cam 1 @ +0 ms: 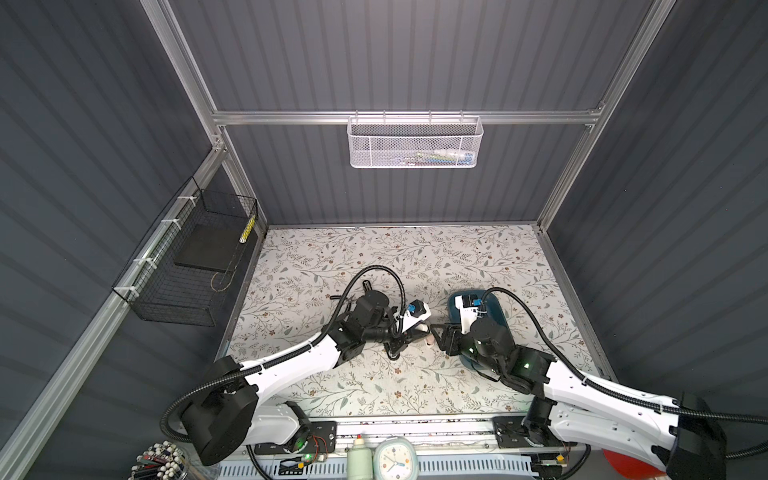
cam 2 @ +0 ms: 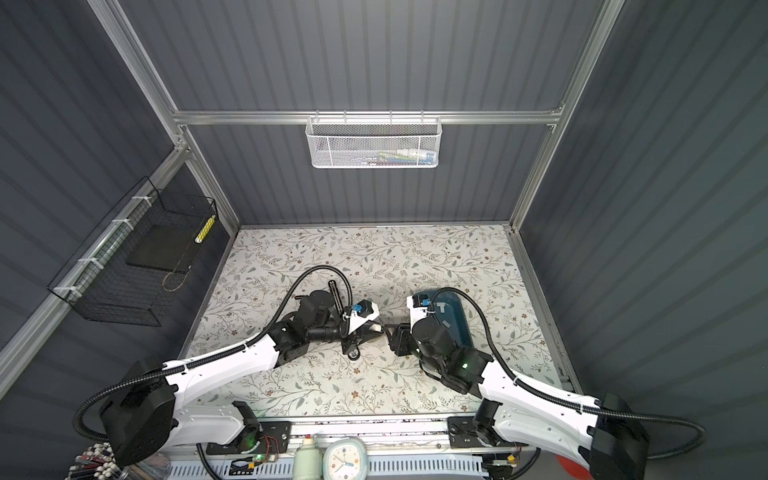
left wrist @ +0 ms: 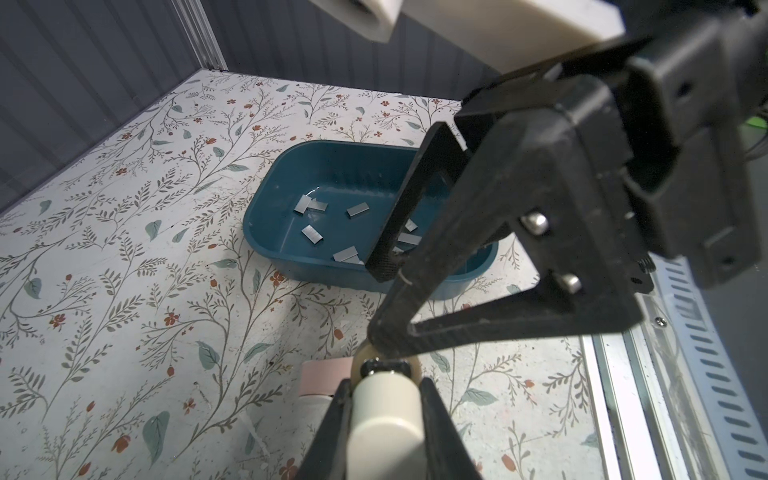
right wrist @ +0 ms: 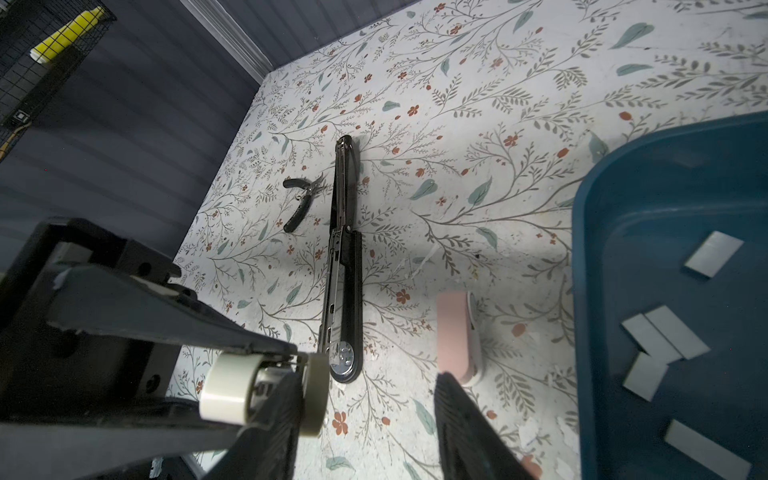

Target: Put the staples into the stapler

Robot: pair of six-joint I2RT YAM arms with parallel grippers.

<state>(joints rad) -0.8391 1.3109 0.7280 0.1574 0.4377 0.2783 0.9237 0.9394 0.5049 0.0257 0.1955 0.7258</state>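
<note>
Staples (left wrist: 357,210) in tray (left wrist: 291,266), axes mixed; left gripper (left wrist: 386,390) pinches cream cylinder (left wrist: 386,419), right gripper (right wrist: 368,386) spread

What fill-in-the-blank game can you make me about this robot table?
1. The blue tray holds the ___.
2. The pliers lie beside the open black ___.
3. The ___ gripper is shut on the cream cylinder.
Missing words: staples; stapler; left.

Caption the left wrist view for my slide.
Left gripper holds a cream cylinder beside the right gripper; staples lie in the blue tray.
</note>
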